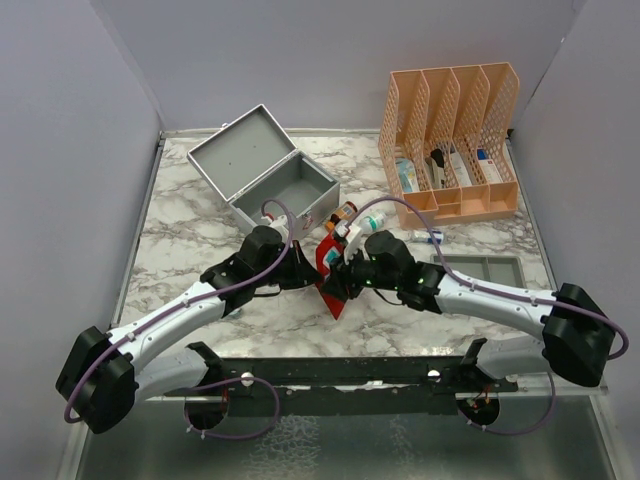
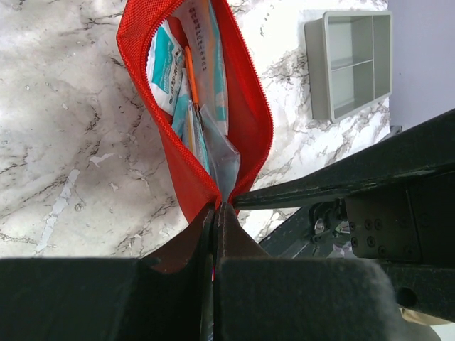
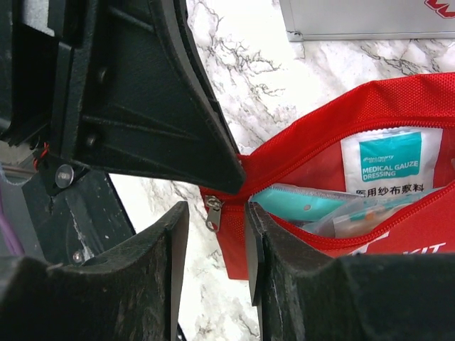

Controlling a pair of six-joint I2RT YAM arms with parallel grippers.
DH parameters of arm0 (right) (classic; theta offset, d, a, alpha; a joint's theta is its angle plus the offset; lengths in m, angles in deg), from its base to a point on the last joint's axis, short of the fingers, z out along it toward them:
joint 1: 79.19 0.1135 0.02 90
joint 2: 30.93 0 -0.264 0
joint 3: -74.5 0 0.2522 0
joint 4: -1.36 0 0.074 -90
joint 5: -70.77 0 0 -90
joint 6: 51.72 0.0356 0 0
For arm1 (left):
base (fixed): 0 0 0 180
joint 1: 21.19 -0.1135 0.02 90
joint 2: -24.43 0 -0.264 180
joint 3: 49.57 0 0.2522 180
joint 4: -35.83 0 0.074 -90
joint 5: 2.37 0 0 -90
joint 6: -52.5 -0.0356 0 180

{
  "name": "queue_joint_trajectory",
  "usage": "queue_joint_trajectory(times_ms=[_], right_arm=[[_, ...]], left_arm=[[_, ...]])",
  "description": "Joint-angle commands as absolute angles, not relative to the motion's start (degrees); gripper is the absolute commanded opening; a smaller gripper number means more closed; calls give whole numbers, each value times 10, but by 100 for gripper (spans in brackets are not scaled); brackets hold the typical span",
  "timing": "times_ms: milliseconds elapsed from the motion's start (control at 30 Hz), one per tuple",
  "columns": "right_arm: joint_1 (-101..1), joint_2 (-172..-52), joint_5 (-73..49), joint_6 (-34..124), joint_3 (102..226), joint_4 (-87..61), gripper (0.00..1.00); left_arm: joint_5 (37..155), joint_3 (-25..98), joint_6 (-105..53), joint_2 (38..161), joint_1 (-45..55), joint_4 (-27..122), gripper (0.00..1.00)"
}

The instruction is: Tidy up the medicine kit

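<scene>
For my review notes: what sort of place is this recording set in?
Most likely a lab test booth: a marble-patterned tabletop boxed in by plain grey panels, with staged props like the orange mesh organizer and medicine kit.

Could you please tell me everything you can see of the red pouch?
The red pouch is woven fabric with a zip along its mouth, unzipped and gaping. Inside show white and teal packets, one printed medical gauze dressing. It is over the marble table, near the open grey metal box. The left pincer is shut on one end; the right pincer, open, flanks the metal zip pull.
</scene>
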State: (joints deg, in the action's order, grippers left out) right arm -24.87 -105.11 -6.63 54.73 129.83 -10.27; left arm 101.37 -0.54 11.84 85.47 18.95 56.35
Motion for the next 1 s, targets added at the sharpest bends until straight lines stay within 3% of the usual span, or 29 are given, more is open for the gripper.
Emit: queue_joint_trajectory(times_ms=[0,167,367,633,800,967], right_arm=[[-245,-1065,-80,554,1302,-66,36],[-245,-1069,-55,554,1301,-54,32],[-245,-1057,-88,565,1297,-64,12],[-245,-1039,-108,568,1290,-77,1],[-245,-1036,-72,554,1285,-76,1],[-245,-1046,-55,565,1291,-83,22]], left_arm=[[1040,22,113,840,190,560,0],[1045,22,100,829,189,557,0],[1053,20,71,819,189,556,0],[1058,29,14,816,190,573,0],[1054,38,2,820,190,581,0],[1060,40,4,823,190,577,0]])
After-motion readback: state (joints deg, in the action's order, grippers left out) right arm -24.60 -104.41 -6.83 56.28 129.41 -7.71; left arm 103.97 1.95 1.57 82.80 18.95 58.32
